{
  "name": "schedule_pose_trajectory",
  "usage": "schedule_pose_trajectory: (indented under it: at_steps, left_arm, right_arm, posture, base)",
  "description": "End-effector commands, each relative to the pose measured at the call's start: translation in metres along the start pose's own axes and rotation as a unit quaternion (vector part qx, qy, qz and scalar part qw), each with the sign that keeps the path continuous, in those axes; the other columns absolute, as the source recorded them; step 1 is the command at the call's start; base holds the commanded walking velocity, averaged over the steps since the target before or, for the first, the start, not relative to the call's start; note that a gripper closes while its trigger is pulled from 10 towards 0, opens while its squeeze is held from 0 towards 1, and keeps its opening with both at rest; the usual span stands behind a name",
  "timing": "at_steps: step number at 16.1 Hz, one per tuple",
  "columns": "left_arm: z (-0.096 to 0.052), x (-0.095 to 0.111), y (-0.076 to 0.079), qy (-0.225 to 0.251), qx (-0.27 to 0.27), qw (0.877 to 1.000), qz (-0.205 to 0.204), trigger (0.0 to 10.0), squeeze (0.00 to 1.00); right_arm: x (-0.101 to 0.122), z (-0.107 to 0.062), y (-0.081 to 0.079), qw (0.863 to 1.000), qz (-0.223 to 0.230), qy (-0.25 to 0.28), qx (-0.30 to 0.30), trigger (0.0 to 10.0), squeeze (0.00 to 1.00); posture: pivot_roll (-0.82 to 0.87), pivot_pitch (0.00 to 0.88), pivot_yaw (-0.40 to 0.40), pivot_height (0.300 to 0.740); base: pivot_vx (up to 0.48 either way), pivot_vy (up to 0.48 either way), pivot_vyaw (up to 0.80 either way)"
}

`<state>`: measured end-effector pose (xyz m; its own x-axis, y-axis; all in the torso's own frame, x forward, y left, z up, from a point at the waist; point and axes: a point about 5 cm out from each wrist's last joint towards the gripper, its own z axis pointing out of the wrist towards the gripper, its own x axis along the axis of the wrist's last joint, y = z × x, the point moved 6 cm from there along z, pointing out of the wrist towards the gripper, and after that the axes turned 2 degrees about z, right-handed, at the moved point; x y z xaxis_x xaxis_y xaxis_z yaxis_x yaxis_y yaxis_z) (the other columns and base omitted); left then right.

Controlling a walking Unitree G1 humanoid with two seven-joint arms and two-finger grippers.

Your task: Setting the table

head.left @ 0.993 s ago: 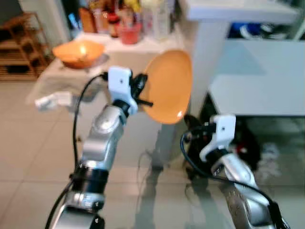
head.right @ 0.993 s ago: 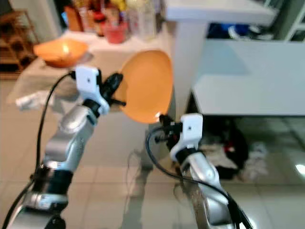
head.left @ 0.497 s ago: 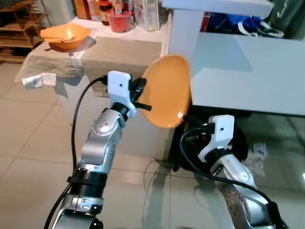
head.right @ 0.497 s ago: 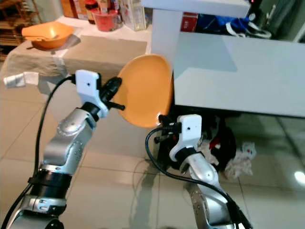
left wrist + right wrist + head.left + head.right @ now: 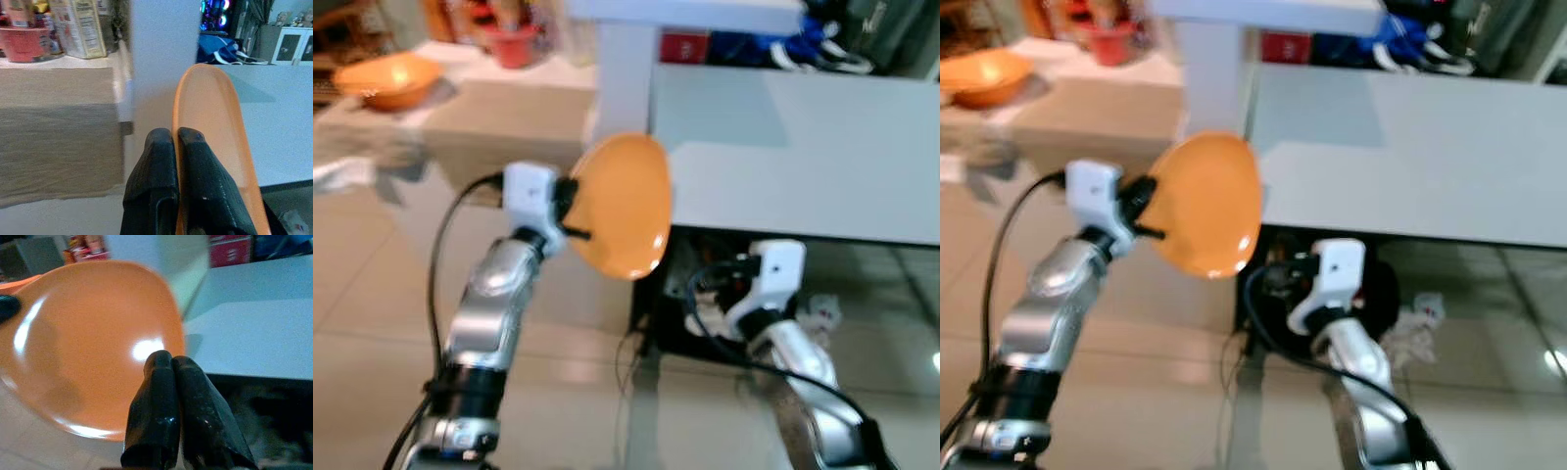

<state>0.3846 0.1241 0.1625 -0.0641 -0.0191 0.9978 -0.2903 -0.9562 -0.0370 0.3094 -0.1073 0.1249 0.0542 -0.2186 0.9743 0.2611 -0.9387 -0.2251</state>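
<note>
View swung right; left gripper (image 5: 175, 139) still clamps orange plate (image 5: 619, 204) rim, right gripper (image 5: 170, 363) closed, empty.

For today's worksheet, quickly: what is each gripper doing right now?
Left gripper: shut on the rim of the orange plate, held on edge.
Right gripper: shut, holding nothing, beside the plate.

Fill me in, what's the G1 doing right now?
It is carrying an orange plate toward the white table. The left gripper is shut on the plate's rim and holds it on edge in the air, near the table's corner, not yet over the top. The right gripper is shut with nothing in it, lower down by the table's edge. An orange bowl sits on the counter behind.
</note>
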Motion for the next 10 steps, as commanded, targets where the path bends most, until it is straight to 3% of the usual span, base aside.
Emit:
schedule_pose_trajectory:
  at_steps: [1,4,10]
  left_arm:
    - [0.008,0.025,0.02,0.04,-0.031,0.999,0.007,0.0,0.0]
    - [0.011,0.037,0.026,0.058,-0.045,0.997,0.009,0.0,0.0]
    - [0.013,0.029,0.029,0.045,-0.042,0.998,0.006,0.0,0.0]
  right_arm:
    - [-0.001,-0.001,0.008,1.0,-0.011,0.001,-0.014,10.0,0.0]
    - [-0.002,0.003,0.007,1.0,-0.013,0.005,-0.013,10.0,0.0]
    - [-0.005,0.002,0.006,1.0,-0.014,0.001,-0.009,10.0,0.0]
  posture:
    - [0.04,0.0,0.008,0.74]
    - [0.05,0.0,0.012,0.74]
    - [0.04,0.0,0.011,0.74]
  base:
    - [0.36,-0.315,0.0]
    - [0.359,-0.315,0.0]
    - [0.359,-0.314,0.0]
